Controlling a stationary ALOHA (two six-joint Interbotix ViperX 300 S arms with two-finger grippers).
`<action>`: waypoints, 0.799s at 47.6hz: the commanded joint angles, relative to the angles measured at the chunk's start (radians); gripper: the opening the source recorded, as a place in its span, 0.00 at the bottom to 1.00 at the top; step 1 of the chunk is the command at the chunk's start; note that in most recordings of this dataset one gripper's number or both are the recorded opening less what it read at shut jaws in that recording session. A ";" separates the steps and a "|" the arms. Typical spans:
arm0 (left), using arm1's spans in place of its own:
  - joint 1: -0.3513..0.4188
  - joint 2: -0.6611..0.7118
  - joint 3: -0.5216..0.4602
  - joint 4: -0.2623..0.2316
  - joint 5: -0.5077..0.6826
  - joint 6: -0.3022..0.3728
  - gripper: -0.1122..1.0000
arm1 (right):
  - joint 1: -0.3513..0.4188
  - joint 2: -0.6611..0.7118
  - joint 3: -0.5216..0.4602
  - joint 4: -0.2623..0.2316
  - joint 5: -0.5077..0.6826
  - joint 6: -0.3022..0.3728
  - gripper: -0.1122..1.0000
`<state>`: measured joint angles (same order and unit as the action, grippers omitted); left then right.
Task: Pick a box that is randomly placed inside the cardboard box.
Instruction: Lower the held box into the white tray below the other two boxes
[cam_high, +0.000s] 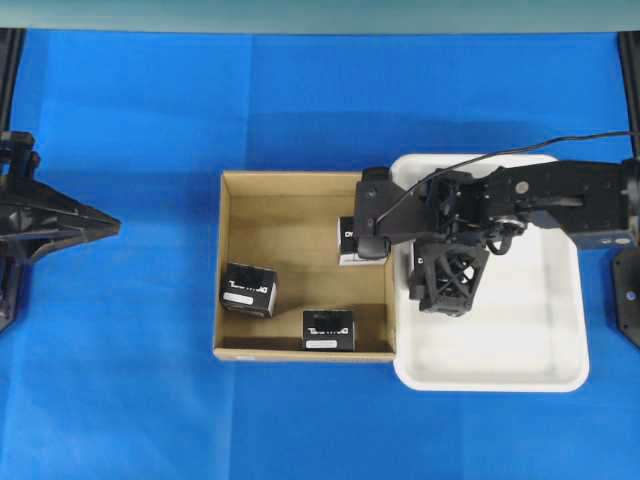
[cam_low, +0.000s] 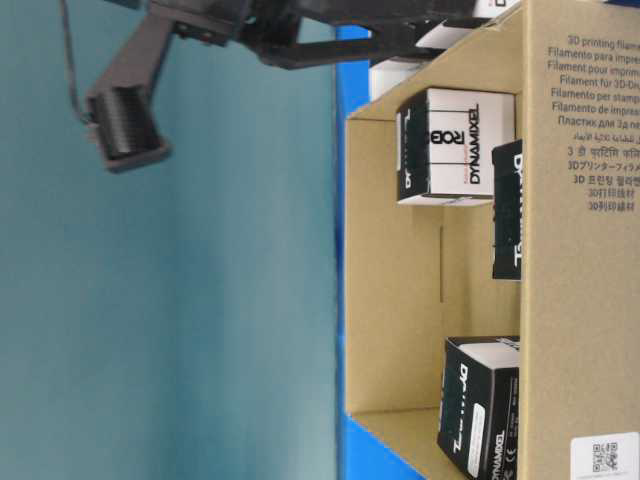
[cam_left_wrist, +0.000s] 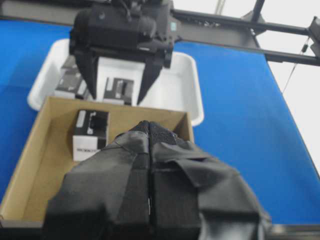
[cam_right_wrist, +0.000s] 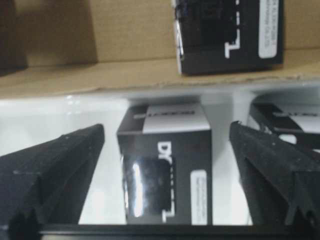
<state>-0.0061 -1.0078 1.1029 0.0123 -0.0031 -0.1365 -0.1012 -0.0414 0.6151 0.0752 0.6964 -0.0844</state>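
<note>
The brown cardboard box (cam_high: 290, 230) holds three black boxes: one at its left (cam_high: 249, 289), one by its near wall (cam_high: 329, 329), and one by its right wall (cam_high: 348, 238), partly under my right arm. My right gripper (cam_right_wrist: 166, 130) is open over the white tray (cam_high: 520, 340). A black box (cam_right_wrist: 167, 170) stands in the tray between its fingers, with a gap on each side. The left wrist view shows the same open right gripper (cam_left_wrist: 116, 97) straddling that box (cam_left_wrist: 118, 89). My left gripper (cam_high: 112, 228) stays far left of the cardboard box, shut and empty.
More black boxes sit in the tray: one behind the straddled box (cam_right_wrist: 285, 125), and others at the tray's end (cam_left_wrist: 70, 80). The cardboard wall (cam_right_wrist: 75, 35) runs just past the tray's rim. Blue cloth (cam_high: 130, 400) covers the table all round.
</note>
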 joint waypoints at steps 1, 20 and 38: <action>0.000 0.006 -0.020 0.003 -0.008 0.000 0.04 | -0.002 -0.054 -0.034 0.002 0.011 0.018 1.00; 0.000 0.005 -0.020 0.003 -0.008 -0.002 0.04 | 0.021 -0.275 -0.052 0.003 -0.278 0.126 0.99; -0.006 -0.018 -0.029 0.003 -0.021 -0.002 0.04 | 0.098 -0.328 0.006 0.003 -0.555 0.138 0.99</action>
<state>-0.0107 -1.0216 1.1029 0.0123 -0.0061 -0.1365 -0.0245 -0.3559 0.6259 0.0752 0.1641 0.0537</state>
